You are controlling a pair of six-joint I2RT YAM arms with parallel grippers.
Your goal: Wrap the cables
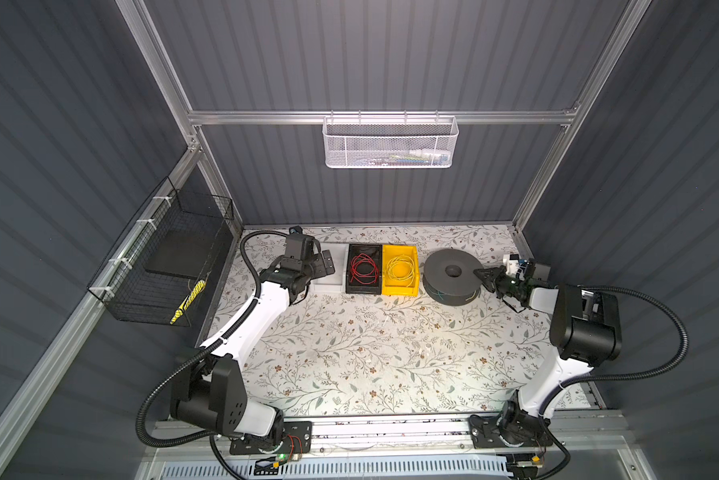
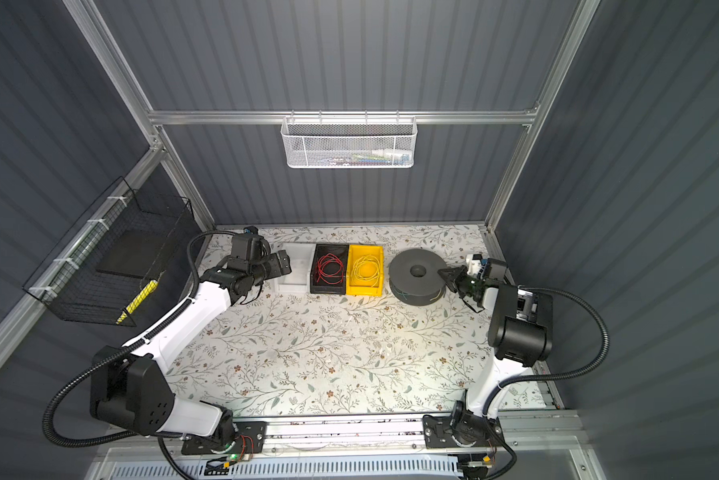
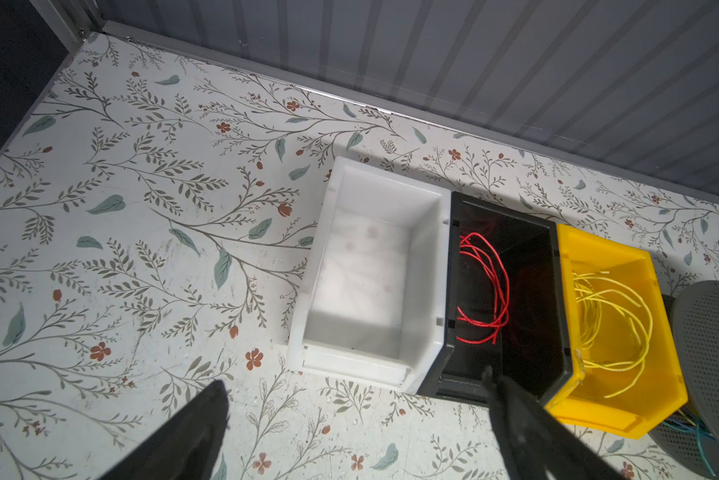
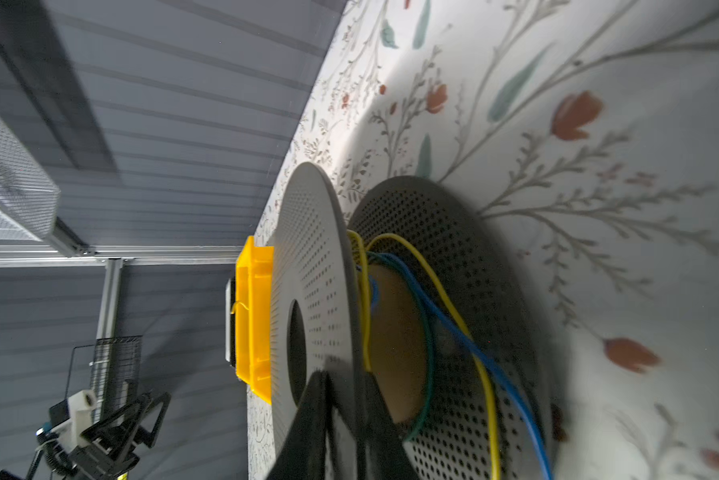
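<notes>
Left hand [image 1: 327, 262] is spread fully open, holding nothing, up by the white bin [image 3: 426, 249] at the back left of the table [image 1: 391, 353]. Right hand [image 1: 479, 274] is pinched onto the rim of the top flange of the grey spool [image 1: 436, 266]. In the right wrist view one finger sits on the flange's outer face and the other in the gap between the flanges. The spool lies flat at back right, just beside the yellow bin [image 1: 399, 291]. The red cable [image 1: 362, 269] sits in loose loops inside the black bin [image 1: 364, 291], the middle one of three touching bins. A yellow cable [image 1: 401, 270] is coiled loosely in the yellow bin. Around the spool core are slack turns of a yellow strand [image 4: 488, 395], a blue strand [image 4: 511, 386] and a green strand [image 4: 430, 353]. Can't tell if the inner finger also traps the yellow strand; it's too blurred there.
</notes>
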